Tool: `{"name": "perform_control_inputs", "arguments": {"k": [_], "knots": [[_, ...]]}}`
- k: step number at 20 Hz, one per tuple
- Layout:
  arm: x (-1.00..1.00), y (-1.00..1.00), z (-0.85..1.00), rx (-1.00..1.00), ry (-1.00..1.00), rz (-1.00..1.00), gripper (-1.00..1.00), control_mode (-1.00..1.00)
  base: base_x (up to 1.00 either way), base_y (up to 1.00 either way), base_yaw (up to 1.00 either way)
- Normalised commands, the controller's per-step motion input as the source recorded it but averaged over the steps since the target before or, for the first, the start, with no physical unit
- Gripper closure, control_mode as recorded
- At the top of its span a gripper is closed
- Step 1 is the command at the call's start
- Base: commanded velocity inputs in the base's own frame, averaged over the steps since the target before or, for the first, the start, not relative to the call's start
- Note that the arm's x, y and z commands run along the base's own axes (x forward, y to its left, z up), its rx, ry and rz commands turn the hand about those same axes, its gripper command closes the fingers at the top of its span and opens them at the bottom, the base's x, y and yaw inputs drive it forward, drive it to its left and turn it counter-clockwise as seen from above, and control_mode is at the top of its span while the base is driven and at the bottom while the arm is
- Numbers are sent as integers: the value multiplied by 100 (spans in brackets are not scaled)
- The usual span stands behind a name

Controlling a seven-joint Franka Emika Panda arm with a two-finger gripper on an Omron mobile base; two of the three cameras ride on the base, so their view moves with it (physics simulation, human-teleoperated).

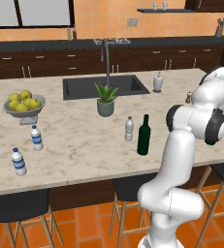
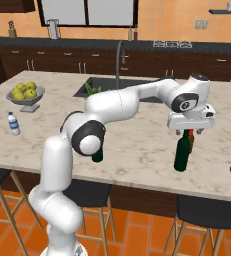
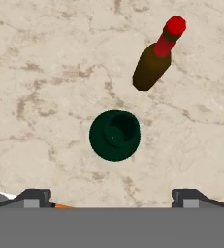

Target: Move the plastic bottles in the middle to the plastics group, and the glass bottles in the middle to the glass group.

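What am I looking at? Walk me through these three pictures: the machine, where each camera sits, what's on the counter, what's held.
It is a white robot arm in a simulated kitchen. Two pictures come from cameras behind it, left and right; the third looks down from its hand. On the marble counter stand two blue-labelled water bottles, a greyish plastic bottle, a green wine bottle, a fruit bowl and a plant. The gripper is open, holding nothing, directly above a second wine bottle, beside a red-topped brown bottle.
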Motion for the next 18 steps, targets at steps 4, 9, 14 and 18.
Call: {"name": "perform_control_inputs", "arguments": {"k": [4,9,14,18], "knots": [[-55,68,0,0,0,-18,-100,-100,0,0,0],[-34,90,0,-4,0,-9,-100,-100,0,0,0],[-20,97,0,-8,0,-11,-100,-100,0,0,0],[-7,95,0,-4,0,-19,-100,-100,0,0,0]]}}
